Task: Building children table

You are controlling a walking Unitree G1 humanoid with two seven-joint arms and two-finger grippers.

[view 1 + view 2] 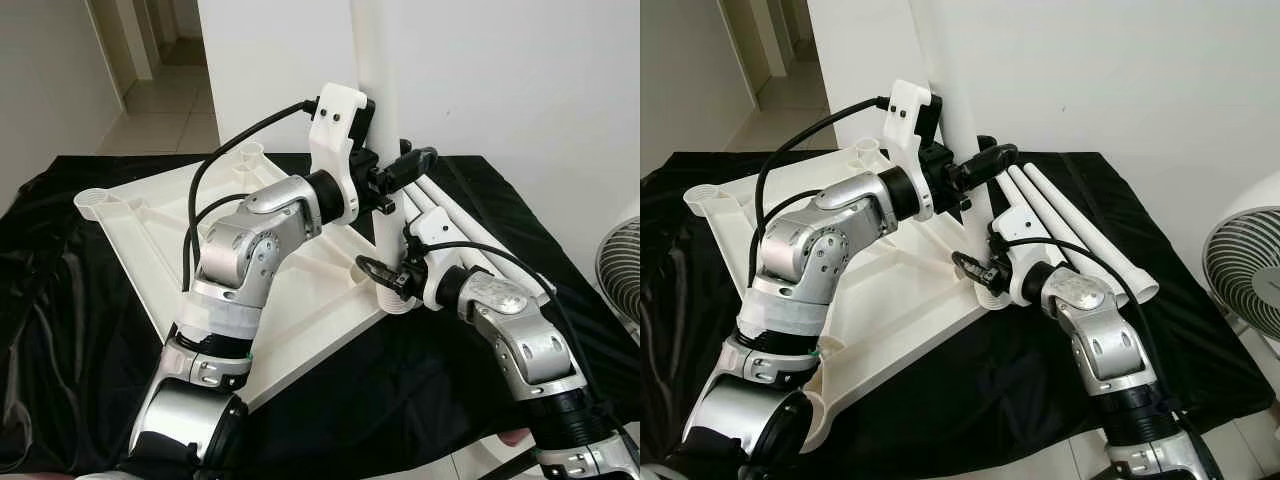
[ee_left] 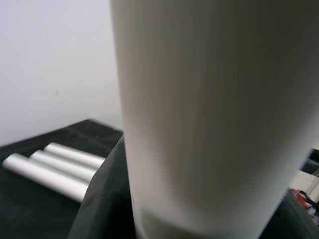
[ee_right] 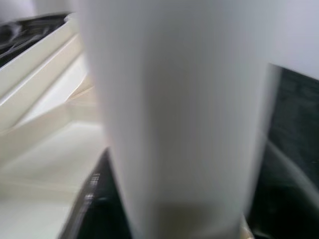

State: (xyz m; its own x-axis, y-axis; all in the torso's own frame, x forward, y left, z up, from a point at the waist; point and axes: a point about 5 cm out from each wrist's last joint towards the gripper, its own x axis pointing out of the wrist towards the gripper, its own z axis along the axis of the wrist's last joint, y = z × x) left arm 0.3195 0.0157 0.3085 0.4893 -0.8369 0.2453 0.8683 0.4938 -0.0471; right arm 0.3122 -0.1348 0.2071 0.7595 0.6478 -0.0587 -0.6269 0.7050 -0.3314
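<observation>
Low in the frame, toward the right, the right arm rises from the lower right corner, and the right gripper [image 1: 385, 276] clasps the base of an upright white table leg [image 1: 378, 120], right where that leg meets a corner socket of the tabletop. Its 2 black fingers wrap the bottom of the tube, probably to steady and guide it into the socket. At lower left, the left arm climbs toward the centre, and the left gripper [image 1: 405, 172] clenches the same leg higher up, probably to keep it vertical while it is seated or twisted home. Both wrist views look at this pale tube from very close. Under the arms, the white tabletop [image 1: 150, 240] lies upside down, its ribbed underside showing, so the sockets face up to receive legs; a free corner socket [image 1: 90, 200] sits at middle left. Beyond and to the right of the standing leg, 3 spare legs [image 1: 1060, 215] lie side by side on the black cloth [image 1: 60, 330], close by for later fitting. At the far right edge, part of a white fan [image 1: 1250, 270] stands. A white wall closes the scene behind.
</observation>
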